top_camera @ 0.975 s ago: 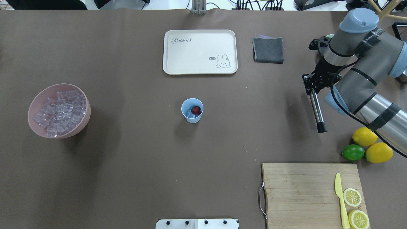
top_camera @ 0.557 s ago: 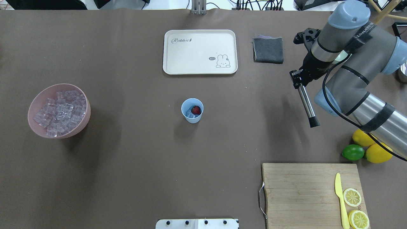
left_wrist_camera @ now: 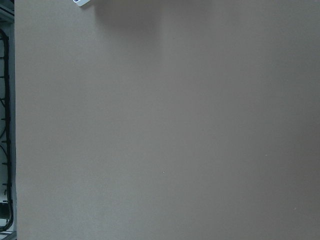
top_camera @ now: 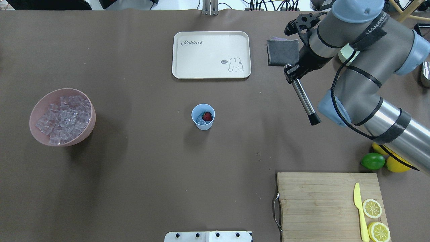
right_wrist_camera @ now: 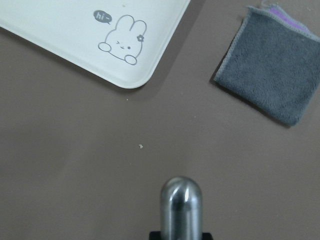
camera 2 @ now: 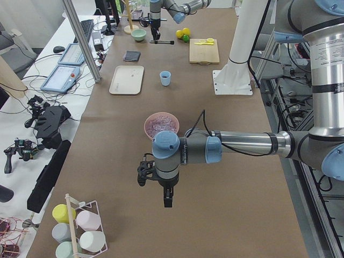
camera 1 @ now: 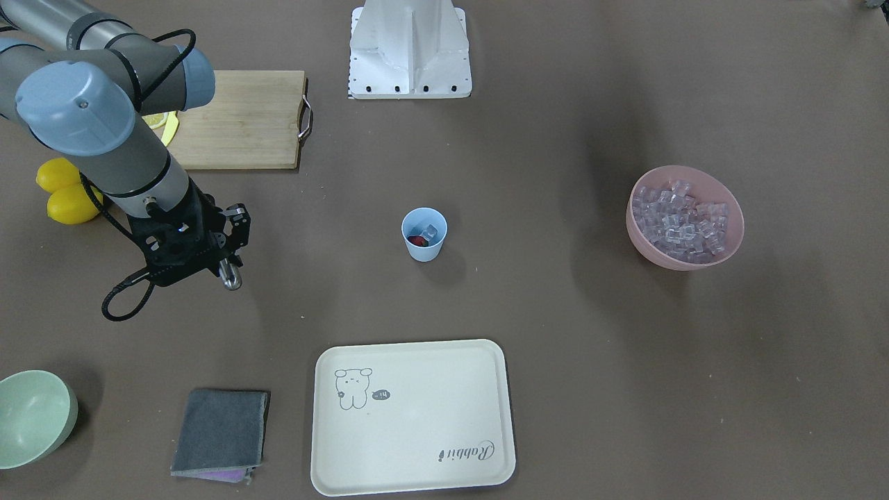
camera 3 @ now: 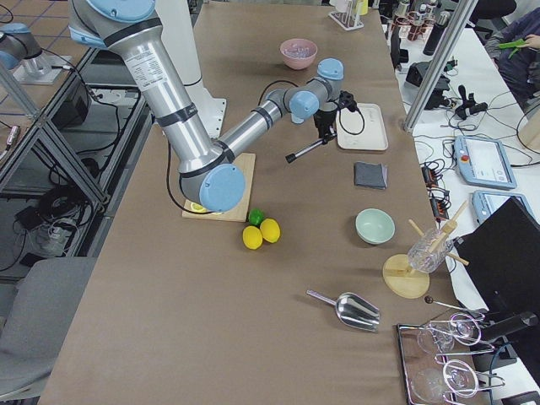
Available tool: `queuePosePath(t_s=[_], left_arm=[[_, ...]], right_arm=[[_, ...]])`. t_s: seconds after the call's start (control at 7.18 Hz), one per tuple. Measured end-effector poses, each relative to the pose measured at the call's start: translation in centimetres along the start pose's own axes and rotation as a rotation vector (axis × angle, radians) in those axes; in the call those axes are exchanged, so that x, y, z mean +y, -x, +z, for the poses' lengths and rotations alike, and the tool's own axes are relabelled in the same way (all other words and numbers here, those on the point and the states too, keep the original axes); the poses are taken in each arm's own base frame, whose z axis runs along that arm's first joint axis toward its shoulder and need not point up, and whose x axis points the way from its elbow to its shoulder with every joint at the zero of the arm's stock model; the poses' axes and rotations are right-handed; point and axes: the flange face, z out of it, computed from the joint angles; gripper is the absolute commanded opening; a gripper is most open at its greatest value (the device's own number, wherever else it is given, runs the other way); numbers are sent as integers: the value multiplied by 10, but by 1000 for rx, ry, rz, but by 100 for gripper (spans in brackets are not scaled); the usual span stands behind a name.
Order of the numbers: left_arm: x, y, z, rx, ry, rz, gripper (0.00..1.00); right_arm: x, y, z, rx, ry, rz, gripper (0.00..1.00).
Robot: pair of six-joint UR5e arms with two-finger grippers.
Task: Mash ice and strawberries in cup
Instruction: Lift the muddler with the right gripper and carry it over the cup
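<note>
Moving leftward now, the right gripper (top_camera: 291,72) carries its clamped muddler (top_camera: 304,101) closer to the cup (top_camera: 203,116), which holds strawberry (top_camera: 207,116) and ice (top_camera: 200,121) on the worktop. Muddler slants, black tip well right of the cup; right arm's nearer. Left gripper (camera 2: 166,196): empty, can't tell whether it's open or closed.

You're in a robotics lab, not a kitchen, brown paper-covered table (camera 2: 123,220), teach pendants (camera 2: 59,79) on your side bench (camera 2: 67,99) at 10 o'clock in the left-end view, tangled cables (camera 2: 21,83), aluminium post (camera 2: 80,38), spare black hardware (camera 2: 49,119) lying around
</note>
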Motion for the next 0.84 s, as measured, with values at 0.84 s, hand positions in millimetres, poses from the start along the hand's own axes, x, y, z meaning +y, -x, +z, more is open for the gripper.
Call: queuePosePath(t_s=[0.84], left_arm=[[1,1,2,0,5,-4,98]], right_arm=[[-5,84,-23,-44,-233,-218,0]])
